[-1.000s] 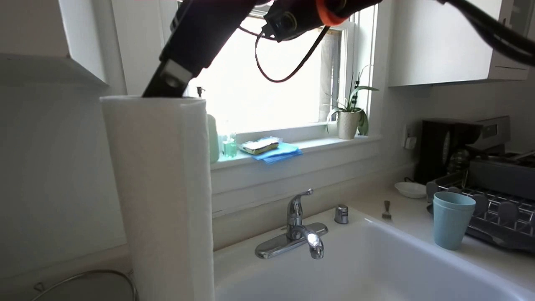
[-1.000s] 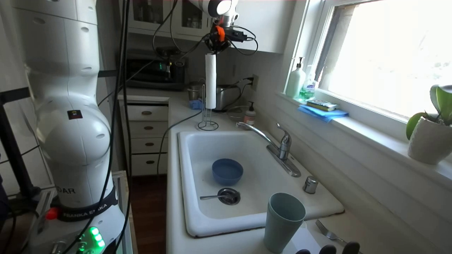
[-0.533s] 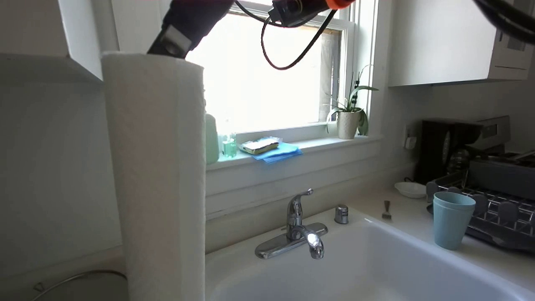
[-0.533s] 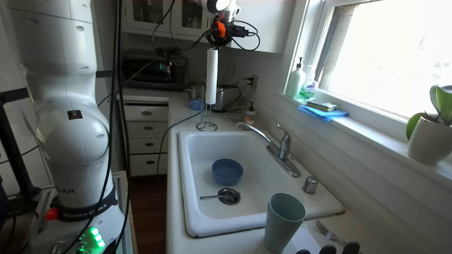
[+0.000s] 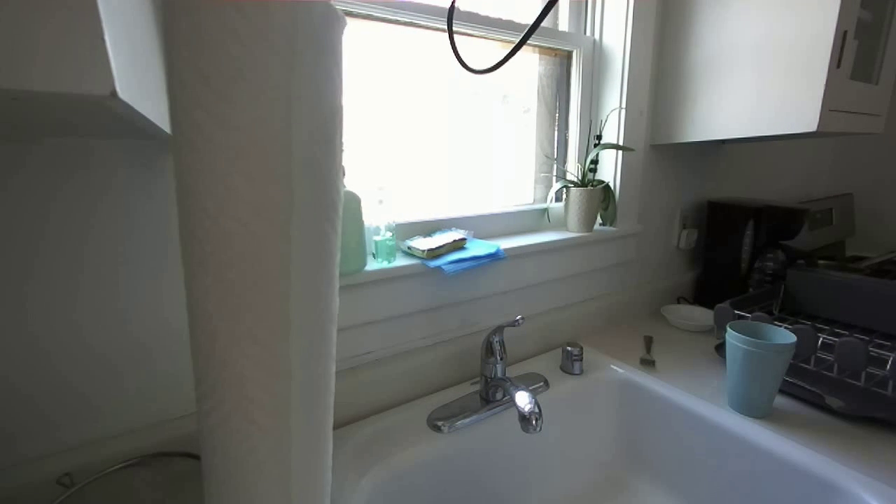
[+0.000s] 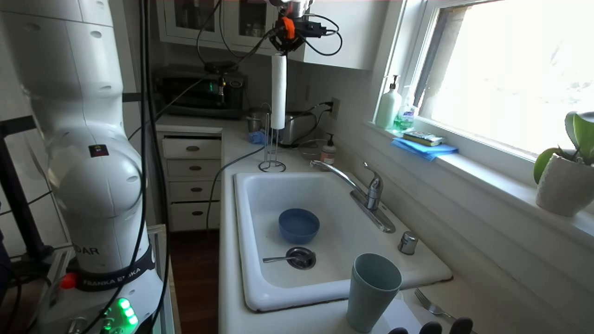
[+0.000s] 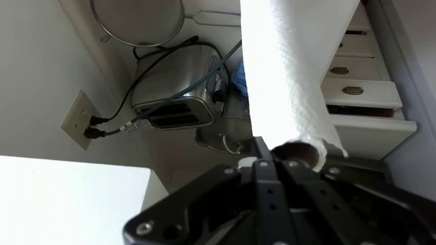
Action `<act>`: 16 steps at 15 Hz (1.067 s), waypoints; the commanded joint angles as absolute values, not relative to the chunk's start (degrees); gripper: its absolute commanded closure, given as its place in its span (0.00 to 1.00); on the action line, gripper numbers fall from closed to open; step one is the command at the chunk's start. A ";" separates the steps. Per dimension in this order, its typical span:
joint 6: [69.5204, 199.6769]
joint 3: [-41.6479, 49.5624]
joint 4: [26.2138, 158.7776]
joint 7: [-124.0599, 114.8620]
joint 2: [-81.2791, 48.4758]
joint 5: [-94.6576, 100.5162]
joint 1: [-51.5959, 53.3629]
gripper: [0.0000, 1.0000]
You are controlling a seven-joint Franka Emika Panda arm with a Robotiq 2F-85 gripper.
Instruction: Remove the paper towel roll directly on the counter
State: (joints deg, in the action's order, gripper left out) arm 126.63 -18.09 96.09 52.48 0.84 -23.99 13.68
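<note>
Hanging nearly upright in an exterior view, the white paper towel roll [image 5: 255, 245] is running off the frame at top and bottom, and its pale side is hiding one edge of the window [image 5: 448, 119]. In an exterior view, the Robotiq gripper [image 6: 282, 52] is holding the roll by its upper end above the counter [image 6: 246, 158]; the lower end is hanging well clear of the surface, one upright of a wire holder [image 6: 266, 139] is appearing just beside it, and whether another is reaching into the core cannot be told. In the wrist view, the black jaws are clenching close together on the roll's rim, pinching part of its wall: one finger is lying along the outer paper, while the other's tip is getting lost against the dark reddish-brown hollow core. The paper is showing bright white and dimpled, and a torn-looking flap is sticking out beside the core's mouth.
</note>
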 commanded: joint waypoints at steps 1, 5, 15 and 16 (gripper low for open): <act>128.59 -16.96 98.92 52.97 4.86 -25.19 14.62 1.00; 132.19 -16.40 100.27 53.68 7.33 -26.68 15.00 1.00; 141.08 -13.74 106.52 52.66 13.26 -25.99 17.08 1.00; 142.27 -13.37 107.16 52.18 13.73 -26.27 17.27 1.00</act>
State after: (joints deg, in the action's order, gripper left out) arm 138.66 -15.09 103.20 52.49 10.52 -24.93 15.78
